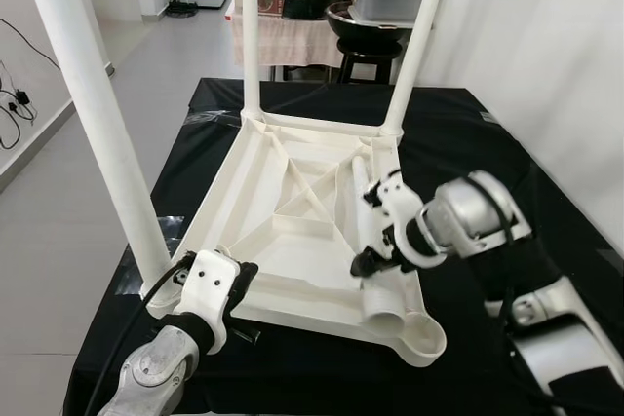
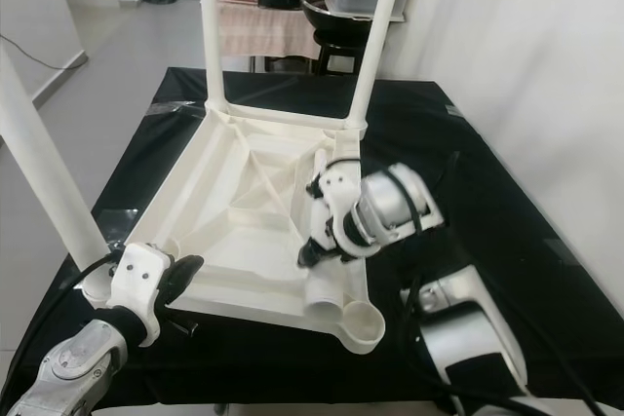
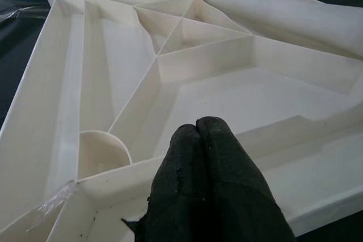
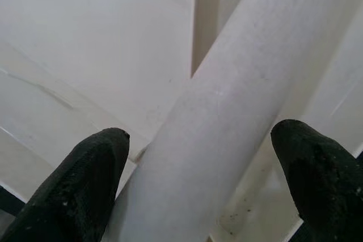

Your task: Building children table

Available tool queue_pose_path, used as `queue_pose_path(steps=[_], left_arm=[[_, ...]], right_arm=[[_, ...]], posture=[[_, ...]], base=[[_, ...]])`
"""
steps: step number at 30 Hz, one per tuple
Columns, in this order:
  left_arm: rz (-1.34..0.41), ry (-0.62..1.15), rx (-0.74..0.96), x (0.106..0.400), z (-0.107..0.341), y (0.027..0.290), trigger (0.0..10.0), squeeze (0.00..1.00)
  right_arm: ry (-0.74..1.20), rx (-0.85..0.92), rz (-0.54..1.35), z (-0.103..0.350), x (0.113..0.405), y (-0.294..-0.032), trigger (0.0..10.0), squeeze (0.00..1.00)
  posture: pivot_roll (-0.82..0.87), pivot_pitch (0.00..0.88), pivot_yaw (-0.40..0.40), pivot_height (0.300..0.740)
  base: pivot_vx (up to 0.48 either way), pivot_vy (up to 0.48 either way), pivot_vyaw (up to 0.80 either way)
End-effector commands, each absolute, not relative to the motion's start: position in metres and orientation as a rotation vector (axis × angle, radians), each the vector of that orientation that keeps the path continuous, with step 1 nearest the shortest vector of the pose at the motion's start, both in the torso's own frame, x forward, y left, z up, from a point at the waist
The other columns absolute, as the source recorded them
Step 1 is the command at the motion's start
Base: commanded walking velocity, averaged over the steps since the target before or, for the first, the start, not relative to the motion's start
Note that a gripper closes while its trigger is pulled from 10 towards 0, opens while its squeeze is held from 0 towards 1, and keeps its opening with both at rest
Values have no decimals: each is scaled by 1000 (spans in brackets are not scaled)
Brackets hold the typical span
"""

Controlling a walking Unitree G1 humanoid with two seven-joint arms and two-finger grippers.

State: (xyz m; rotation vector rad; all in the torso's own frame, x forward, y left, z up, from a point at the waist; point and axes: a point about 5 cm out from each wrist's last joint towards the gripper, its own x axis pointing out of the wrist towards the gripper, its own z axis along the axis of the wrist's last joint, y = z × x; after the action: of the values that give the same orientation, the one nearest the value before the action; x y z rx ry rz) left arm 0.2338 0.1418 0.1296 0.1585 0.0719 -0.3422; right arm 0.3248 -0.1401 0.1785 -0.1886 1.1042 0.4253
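A white plastic table top (image 1: pixel 263 182) lies upside down on the black-covered table (image 1: pixel 468 133). Three white legs stand in its corners: near left (image 1: pixel 93 114), far left (image 1: pixel 250 26) and far right (image 1: pixel 419 36). A loose fourth leg (image 1: pixel 385 304) lies along the top's right side, with its open end by the empty near-right socket (image 1: pixel 426 335). My right gripper (image 4: pixel 198 140) is open and straddles this loose leg (image 4: pixel 227 111), one finger on each side. My left gripper (image 3: pixel 197 126) is shut with nothing in it. It rests over the top's near-left edge (image 1: pixel 246 275), close to the near-left leg.
Beyond the far edge stand a stool with a black pan and lidded containers (image 1: pixel 375 21) and a cloth-covered stand (image 1: pixel 283 36). A white wall runs along the right. Open floor with cables (image 1: pixel 15 99) lies to the left.
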Motion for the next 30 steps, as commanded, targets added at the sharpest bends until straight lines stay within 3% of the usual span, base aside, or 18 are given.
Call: queue_pose_path(steps=[1, 9, 10, 24, 30], left_arm=[[-344, 83, 149, 233, 127, 140, 10000, 0], [-344, 83, 147, 233, 127, 140, 10000, 0], [-342, 83, 148, 233, 127, 140, 10000, 0], [-341, 80, 154, 234, 129, 142, 10000, 0], [-341, 57, 168, 238, 134, 145, 10000, 0]], right_arm=[[1143, -214, 396, 169, 321, -143, 10000, 0], [1168, -208, 351, 157, 319, -145, 10000, 0], [1155, -206, 319, 155, 323, -148, 0, 0], [1105, -170, 290, 154, 329, -150, 0, 0], [943, -10, 308, 176, 346, -150, 0, 0]], posture=[[-127, 0, -113, 740], [-129, 0, -109, 740], [-126, 0, -109, 740], [-123, 0, -101, 740], [-109, 0, -79, 740]], base=[[0, 0, 0], [0, 0, 0], [0, 0, 0], [0, 0, 0], [0, 0, 0]])
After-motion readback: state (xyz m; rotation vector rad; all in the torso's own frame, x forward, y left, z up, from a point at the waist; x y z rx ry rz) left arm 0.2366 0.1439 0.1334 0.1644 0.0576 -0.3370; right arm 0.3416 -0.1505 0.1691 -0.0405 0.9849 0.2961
